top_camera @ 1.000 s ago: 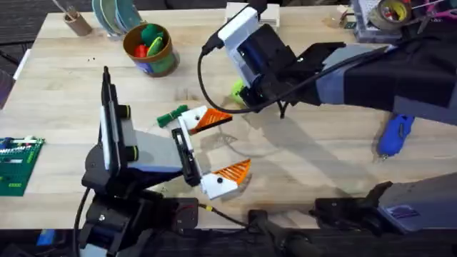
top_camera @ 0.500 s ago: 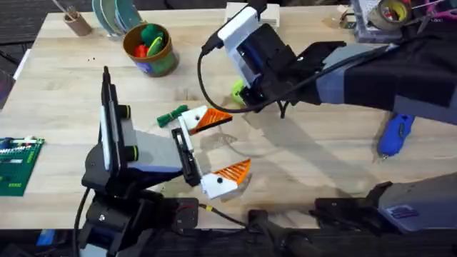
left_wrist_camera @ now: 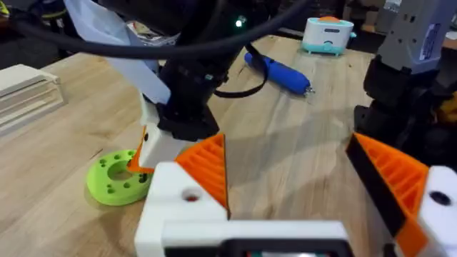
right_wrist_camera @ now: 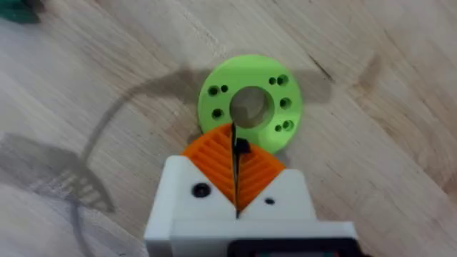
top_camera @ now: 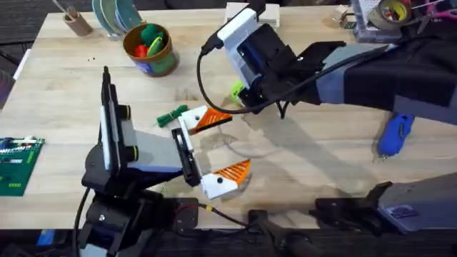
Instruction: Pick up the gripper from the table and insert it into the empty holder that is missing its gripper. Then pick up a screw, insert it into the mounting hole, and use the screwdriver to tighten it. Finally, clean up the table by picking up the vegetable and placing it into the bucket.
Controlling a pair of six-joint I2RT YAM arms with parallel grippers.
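Overhead view: over the last second almost nothing has moved. My right pincer (top_camera: 244, 94) still hangs over the lime disc (top_camera: 236, 88), and my left pincer (top_camera: 216, 146) keeps its place near the middle of the table (top_camera: 321, 171). I take that as a pause at the screw step, not progress.

In the right wrist view, my right pincer (right_wrist_camera: 234, 139) is closed, its orange pads meeting in a thin seam right at the edge of the lime disc (right_wrist_camera: 250, 107). A small dark speck sits in that seam; it may be a screw, but I cannot tell.

My left pincer (left_wrist_camera: 300, 185) is spread wide and holds nothing. Both its fingers carry orange pads, so the insert looks done.

Seen from overhead, the screwdriver (top_camera: 395, 135) lies well apart at 4 o'clock from my right pincer. The vegetable (top_camera: 170, 116) lies at 8 o'clock, just beside my left pincer's far finger. The bucket (top_camera: 148, 48) stands at 10 o'clock.
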